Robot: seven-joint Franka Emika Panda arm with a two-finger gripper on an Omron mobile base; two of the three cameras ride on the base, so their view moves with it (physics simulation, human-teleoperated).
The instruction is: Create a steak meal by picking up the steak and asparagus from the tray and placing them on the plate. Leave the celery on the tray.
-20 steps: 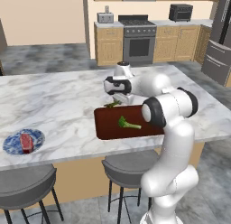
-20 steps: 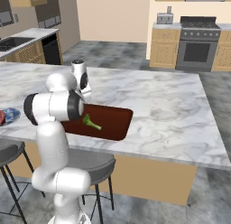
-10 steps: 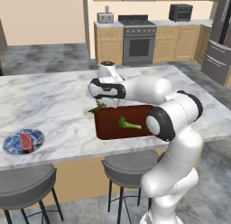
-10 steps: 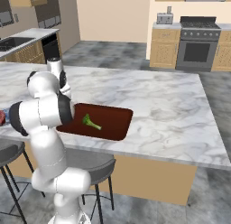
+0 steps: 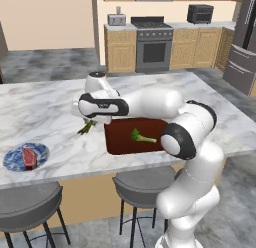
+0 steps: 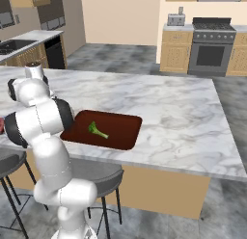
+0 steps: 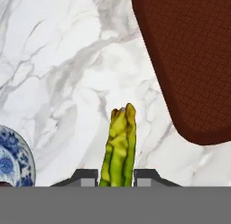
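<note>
— Swinging left off the tray (image 5: pixel 137 137) now, the arm is carrying the gripper (image 5: pixel 86 123) out over bare marble; a second ago it was hanging above the tray's far left corner.

— And the fingers (image 7: pixel 88 175) are clamping the asparagus (image 7: pixel 119 146), spear poking out ahead between them. Tray behind and to one side, plate (image 7: pixel 16 162) edging in on the other.

— Steak (image 5: pixel 29 157) is already sitting on that plate, celery (image 5: pixel 141 137) lying on the tray. I'm judging this as the last carry, with only the drop remaining.
</note>
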